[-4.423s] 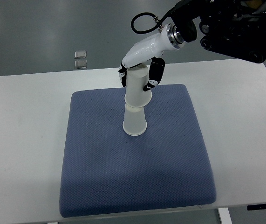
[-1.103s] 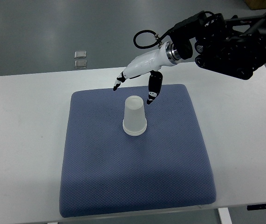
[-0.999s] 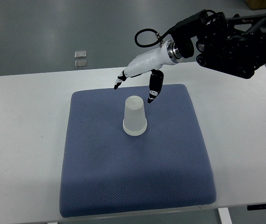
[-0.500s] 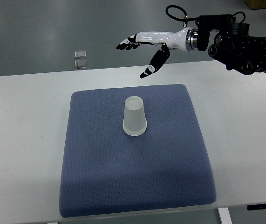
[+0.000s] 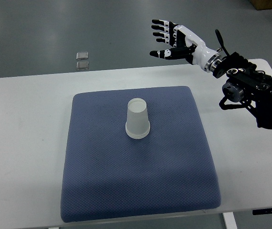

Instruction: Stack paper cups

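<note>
A white paper cup stack (image 5: 137, 119) stands upside down near the middle of the blue mat (image 5: 136, 181). My right hand (image 5: 170, 39) is raised well above and to the right of it, beyond the table's far edge. Its fingers are spread and hold nothing. The dark right arm (image 5: 255, 93) comes in from the right edge. The left arm is out of view.
The mat lies on a white table (image 5: 26, 143). Two small clear objects (image 5: 82, 60) sit on the grey floor past the table's far left side.
The right hand let go of the upper cup, which now sits fully nested on the lower one. The hand then lifted and swung back to the right, away from the stack.
</note>
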Robot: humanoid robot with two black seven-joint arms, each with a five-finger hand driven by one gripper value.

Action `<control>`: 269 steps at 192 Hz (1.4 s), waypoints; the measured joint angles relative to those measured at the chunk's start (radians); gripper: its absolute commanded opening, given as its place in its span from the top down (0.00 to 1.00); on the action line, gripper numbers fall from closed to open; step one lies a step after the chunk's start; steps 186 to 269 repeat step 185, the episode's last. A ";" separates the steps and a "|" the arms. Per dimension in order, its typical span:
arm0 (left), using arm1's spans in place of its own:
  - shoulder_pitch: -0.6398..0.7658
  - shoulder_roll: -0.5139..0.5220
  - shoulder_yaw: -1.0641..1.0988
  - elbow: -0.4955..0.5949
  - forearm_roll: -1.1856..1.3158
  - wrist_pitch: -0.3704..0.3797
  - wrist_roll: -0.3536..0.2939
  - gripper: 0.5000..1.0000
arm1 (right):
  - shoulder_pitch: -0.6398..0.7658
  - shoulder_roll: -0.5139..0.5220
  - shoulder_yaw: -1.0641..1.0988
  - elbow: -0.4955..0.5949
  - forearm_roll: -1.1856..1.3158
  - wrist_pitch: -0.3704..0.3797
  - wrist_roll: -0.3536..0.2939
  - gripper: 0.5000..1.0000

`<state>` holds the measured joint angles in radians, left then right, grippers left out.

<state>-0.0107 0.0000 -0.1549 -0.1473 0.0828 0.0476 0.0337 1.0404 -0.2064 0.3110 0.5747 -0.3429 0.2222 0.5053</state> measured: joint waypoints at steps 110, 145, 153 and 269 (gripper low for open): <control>0.000 0.000 0.000 0.000 0.000 0.000 0.000 0.00 | -0.074 0.027 0.023 -0.025 0.544 -0.081 -0.055 0.17; 0.000 0.000 0.000 0.000 0.000 0.000 0.000 0.00 | -0.079 0.032 0.023 -0.026 0.541 -0.090 -0.049 0.17; 0.000 0.000 0.000 0.000 0.000 0.000 0.000 0.00 | -0.083 0.033 0.023 -0.026 0.541 -0.090 -0.048 0.17; 0.000 0.000 0.000 0.000 0.000 0.000 0.000 0.00 | -0.105 0.048 0.023 -0.026 0.541 -0.092 -0.047 0.17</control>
